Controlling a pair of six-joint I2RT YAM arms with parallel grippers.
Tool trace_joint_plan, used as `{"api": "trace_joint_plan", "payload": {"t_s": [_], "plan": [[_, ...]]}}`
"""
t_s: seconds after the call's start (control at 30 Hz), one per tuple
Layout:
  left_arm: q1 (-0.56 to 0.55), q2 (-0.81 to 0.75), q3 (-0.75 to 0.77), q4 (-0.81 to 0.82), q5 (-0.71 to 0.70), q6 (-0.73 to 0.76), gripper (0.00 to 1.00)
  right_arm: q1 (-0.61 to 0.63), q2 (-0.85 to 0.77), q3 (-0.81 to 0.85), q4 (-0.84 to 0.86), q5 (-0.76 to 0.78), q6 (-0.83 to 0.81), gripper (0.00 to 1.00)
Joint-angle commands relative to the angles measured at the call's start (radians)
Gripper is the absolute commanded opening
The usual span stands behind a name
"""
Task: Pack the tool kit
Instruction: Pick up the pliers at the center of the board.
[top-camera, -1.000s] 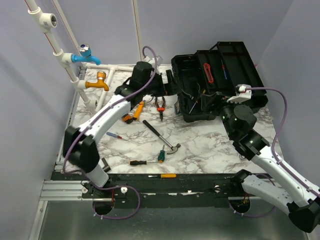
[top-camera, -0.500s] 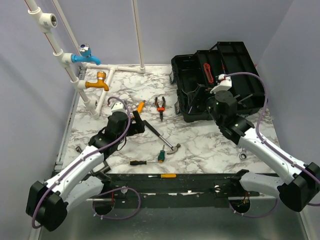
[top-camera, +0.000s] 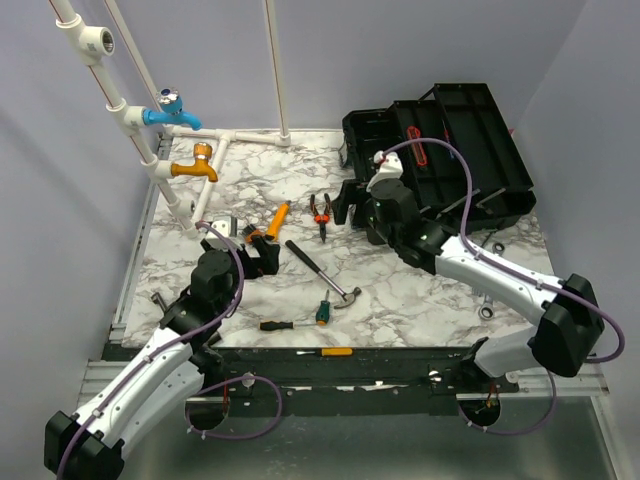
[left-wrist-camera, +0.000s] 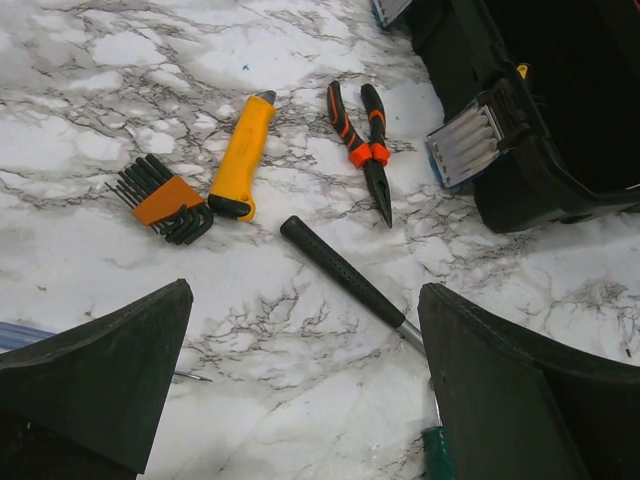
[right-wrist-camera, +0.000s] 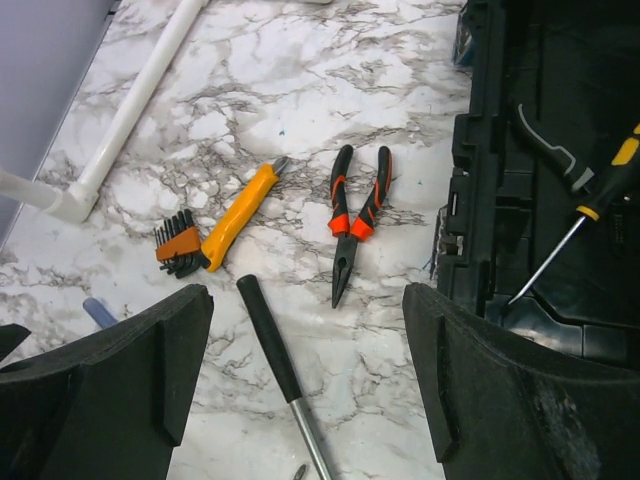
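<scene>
You're early on: at least 1 screwdriver lies in the open toolbox, but pliers, hammer, knife and hex keys wait outside, left gripper and right gripper spread empty.

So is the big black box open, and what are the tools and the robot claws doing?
toolbox: open, lid back.
screwdriver: lying inside the toolbox.
pliers: shut, flat on the table.
hammer: flat on the table.
hex keys: fanned out on the table.
left gripper: open, empty.
right gripper: open, empty.
</scene>
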Motion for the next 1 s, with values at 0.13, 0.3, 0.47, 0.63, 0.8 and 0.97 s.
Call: {"api": "trace_joint_plan", "payload": {"t_s": [0.13, 0.3, 0.47, 0.63, 0.8, 0.97], "plan": [[-0.002, -0.057, -0.087, 0.129, -0.053, 0.049, 0.98, 0.043, 0.155, 0.135, -0.065, -0.033, -0.056, 0.84], [0.0, -0.057, -0.131, 0.157, -0.227, 0.009, 0.98, 0.047, 0.212, 0.166, -0.097, -0.088, -0.076, 0.84], [-0.001, -0.011, -0.123, 0.181, -0.199, 0.033, 0.98, 0.046, 0.287, 0.197, -0.123, -0.126, -0.079, 0.84], [0.0, 0.051, -0.085, 0.187, -0.017, 0.112, 0.98, 0.046, 0.41, 0.293, -0.184, -0.1, -0.08, 0.79], [0.0, 0.074, -0.087, 0.203, 0.012, 0.113, 0.98, 0.046, 0.539, 0.406, -0.24, -0.062, -0.079, 0.78], [0.005, 0.092, -0.083, 0.204, 0.01, 0.105, 0.98, 0.046, 0.681, 0.555, -0.316, 0.0, -0.084, 0.74]]}}
